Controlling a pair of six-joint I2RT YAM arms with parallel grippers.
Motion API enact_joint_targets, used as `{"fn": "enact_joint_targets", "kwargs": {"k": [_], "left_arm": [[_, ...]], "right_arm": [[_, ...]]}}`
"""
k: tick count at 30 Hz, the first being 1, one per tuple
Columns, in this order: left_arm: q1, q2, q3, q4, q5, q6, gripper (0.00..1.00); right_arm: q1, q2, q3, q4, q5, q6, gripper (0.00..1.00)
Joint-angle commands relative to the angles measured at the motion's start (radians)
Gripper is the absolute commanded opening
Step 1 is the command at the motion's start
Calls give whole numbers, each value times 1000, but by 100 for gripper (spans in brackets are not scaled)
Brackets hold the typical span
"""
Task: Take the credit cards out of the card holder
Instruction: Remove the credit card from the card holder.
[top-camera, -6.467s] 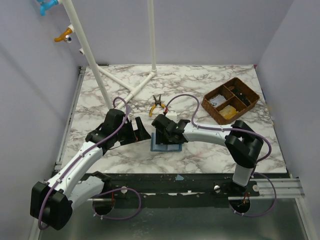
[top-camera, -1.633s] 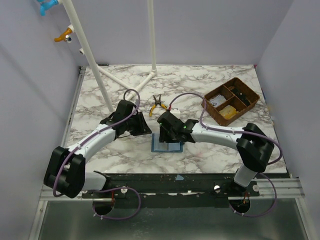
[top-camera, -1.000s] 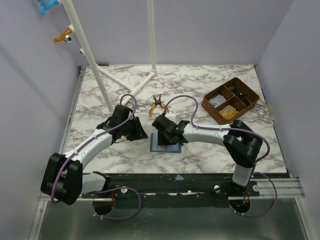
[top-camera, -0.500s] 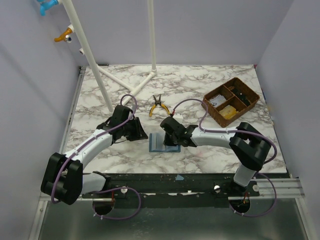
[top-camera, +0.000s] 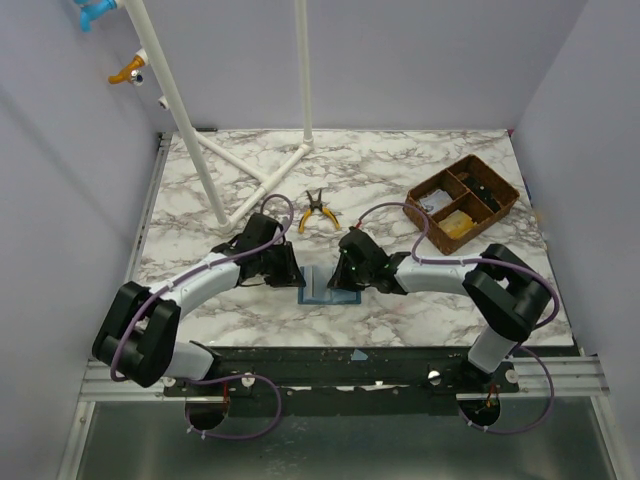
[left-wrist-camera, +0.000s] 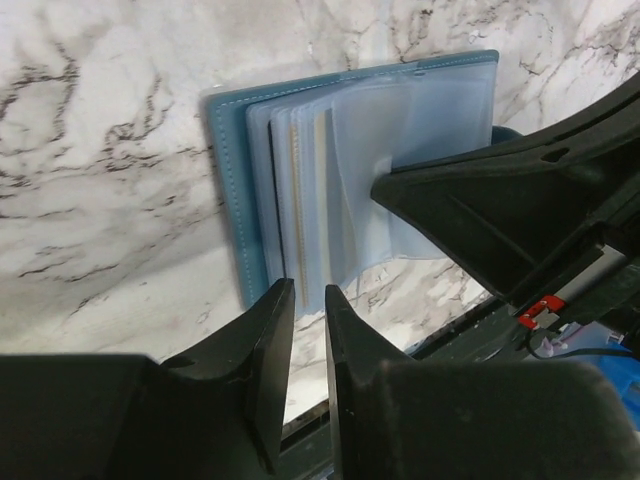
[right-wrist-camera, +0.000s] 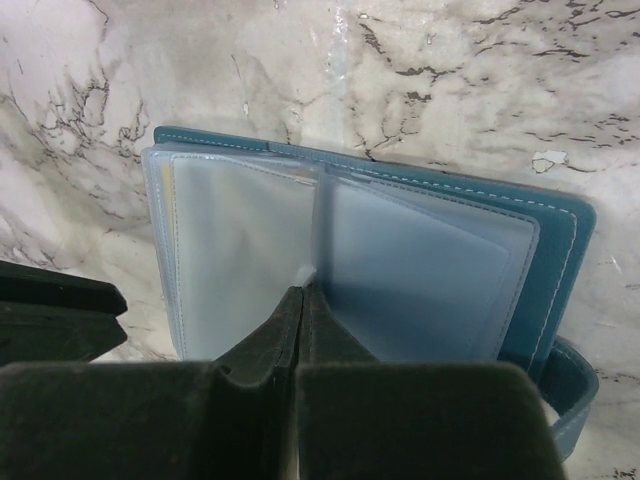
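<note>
The blue card holder (top-camera: 322, 292) lies open on the marble table between both arms. Its paler clear sleeves (right-wrist-camera: 240, 250) fan up from the spine. My right gripper (right-wrist-camera: 302, 292) is shut on the edge of one clear sleeve, which stands upright between the two halves. A yellowish card edge (left-wrist-camera: 294, 190) shows inside the stacked sleeves on the left half. My left gripper (left-wrist-camera: 308, 292) hovers at the holder's (left-wrist-camera: 225, 180) left edge, its jaws a narrow gap apart with nothing between them. In the top view the left gripper (top-camera: 290, 272) and right gripper (top-camera: 346, 276) flank the holder.
Yellow-handled pliers (top-camera: 317, 211) lie just behind the holder. A brown compartment tray (top-camera: 461, 200) sits at the back right. A white pipe frame (top-camera: 255, 185) stands at the back left. The table's front edge (top-camera: 360, 345) runs close below the holder.
My right gripper has closed on a sleeve. The left arm has swung right to the holder's left edge, its jaws narrowing a lot.
</note>
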Motion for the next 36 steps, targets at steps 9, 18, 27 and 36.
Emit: {"fn": "enact_joint_targets", "kwargs": {"k": [9,18,27,36], "left_arm": [[-63,81,85,34,3,-13,13],[-80,144,84,74,8,-19,5],[-107,184,105,88,9,-29,2],[-134,178,144,83,20,-41,2]], "right_arm": [[-8,70,-82,-68,-49,-13,1],[-9,64,-90,-67,-50,-9,1],[-9,28,-66,-100,-32,-18,1],[-8,-210,72,-293,76,-63,38]]}}
